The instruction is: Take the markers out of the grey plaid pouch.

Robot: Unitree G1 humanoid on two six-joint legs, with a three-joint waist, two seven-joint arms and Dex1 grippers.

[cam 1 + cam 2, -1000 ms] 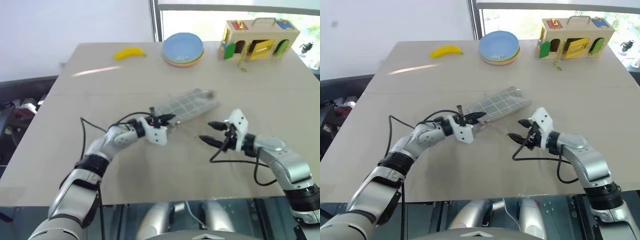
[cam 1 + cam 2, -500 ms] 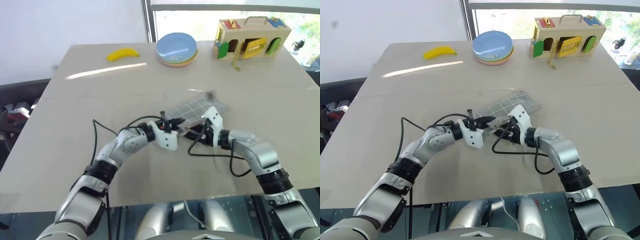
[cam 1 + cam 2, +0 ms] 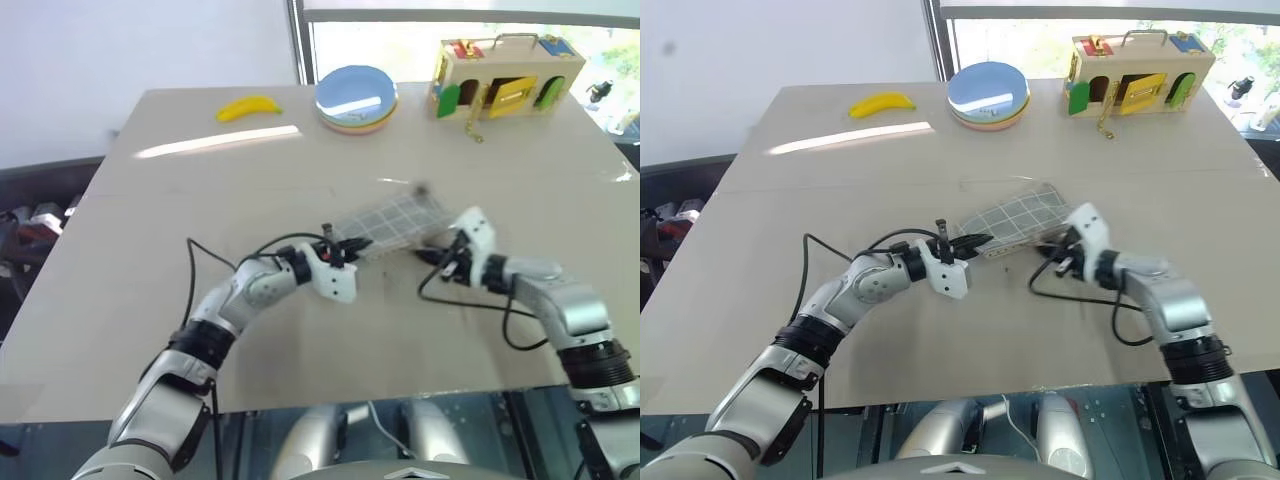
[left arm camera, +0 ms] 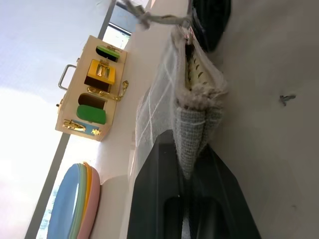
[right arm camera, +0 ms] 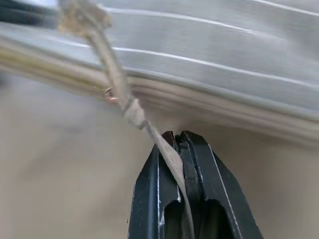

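**Kid:** What do you see on the table?

**Me:** I see the grey plaid pouch [image 3: 392, 222] lying near the middle of the smooth tan table [image 3: 200, 200]. It is flat and long, made of soft woven cloth with thin light lines that make squares.

**Kid:** What is your left hand doing?

**Me:** My left gripper [image 4: 192, 164] has its two black fingers pressed tight on the end of the pouch. In the left wrist view the cloth bunches up in a fuzzy point between them, and I can see a yellowish lining inside the open top.

**Kid:** And the right one?

**Me:** My right gripper [image 5: 177, 149] is squeezed closed on a thin tan cord [image 5: 124, 102]. The cord has a small knot in it and runs up to the long edge of the pouch. This hand sits just beside the far end of the pouch.

**Kid:** Can you see the markers?

**Me:** I cannot tell where they are.

**Kid:** What else is there?

**Me:** At the far edge I see a curved yellow banana [image 3: 249, 106], a stack of round plates [image 3: 357, 97] with a blue one on top, and a wooden box [image 3: 508, 77] with a metal handle and coloured doors.
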